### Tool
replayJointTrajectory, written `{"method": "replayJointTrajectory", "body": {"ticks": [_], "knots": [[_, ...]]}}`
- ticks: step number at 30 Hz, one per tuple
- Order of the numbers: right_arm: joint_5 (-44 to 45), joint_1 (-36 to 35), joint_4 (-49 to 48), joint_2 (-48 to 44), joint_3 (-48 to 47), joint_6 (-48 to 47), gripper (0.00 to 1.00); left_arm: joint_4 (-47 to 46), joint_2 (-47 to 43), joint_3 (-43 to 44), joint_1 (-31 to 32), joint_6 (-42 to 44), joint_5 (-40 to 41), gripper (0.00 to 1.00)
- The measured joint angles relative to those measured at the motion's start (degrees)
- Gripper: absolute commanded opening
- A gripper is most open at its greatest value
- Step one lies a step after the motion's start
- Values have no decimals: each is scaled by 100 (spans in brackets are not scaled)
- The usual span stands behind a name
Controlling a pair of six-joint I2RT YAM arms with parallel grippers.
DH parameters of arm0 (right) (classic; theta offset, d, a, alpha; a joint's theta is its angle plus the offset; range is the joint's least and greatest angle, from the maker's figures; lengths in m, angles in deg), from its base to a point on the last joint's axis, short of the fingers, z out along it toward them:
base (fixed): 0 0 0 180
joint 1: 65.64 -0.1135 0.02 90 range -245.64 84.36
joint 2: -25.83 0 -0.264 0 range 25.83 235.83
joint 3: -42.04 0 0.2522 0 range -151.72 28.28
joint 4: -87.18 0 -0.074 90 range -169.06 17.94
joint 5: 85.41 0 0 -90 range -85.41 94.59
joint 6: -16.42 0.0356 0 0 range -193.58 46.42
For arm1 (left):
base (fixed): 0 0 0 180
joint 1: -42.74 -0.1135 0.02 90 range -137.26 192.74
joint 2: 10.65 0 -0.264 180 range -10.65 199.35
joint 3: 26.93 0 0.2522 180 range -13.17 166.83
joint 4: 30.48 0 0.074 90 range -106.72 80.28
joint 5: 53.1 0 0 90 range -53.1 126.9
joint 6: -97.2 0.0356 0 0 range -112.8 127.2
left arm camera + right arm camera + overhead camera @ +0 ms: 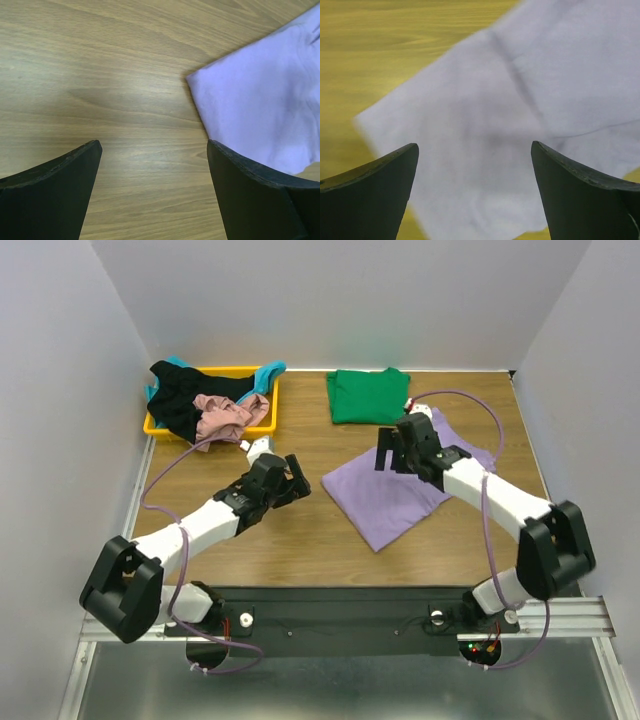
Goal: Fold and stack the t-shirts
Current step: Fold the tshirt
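R jaws wide apart over purple tee [385, 502], L jaws beside it.

You have nothing to read here: no lettering, label, brand mark or number can be made out in any of the three views. The purple t-shirt [520, 100], seen close up from both wrists, shows you only plain cloth.
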Motion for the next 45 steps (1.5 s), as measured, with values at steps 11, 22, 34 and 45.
{"method": "replayJointTrajectory", "body": {"ticks": [11,22,34,45], "knots": [[-306,-2992,289,-640,975,369,91,-719,1926,831,0,254,-968,82],[-33,-3056,723,-229,1349,682,60,-999,3296,1847,-4,376,-1399,39],[87,-3062,723,-190,1598,933,1,-1773,3198,1235,-35,240,-1622,0],[-774,-4970,675,87,960,1043,0,-162,214,-927,-31,-415,-437,0]]}}
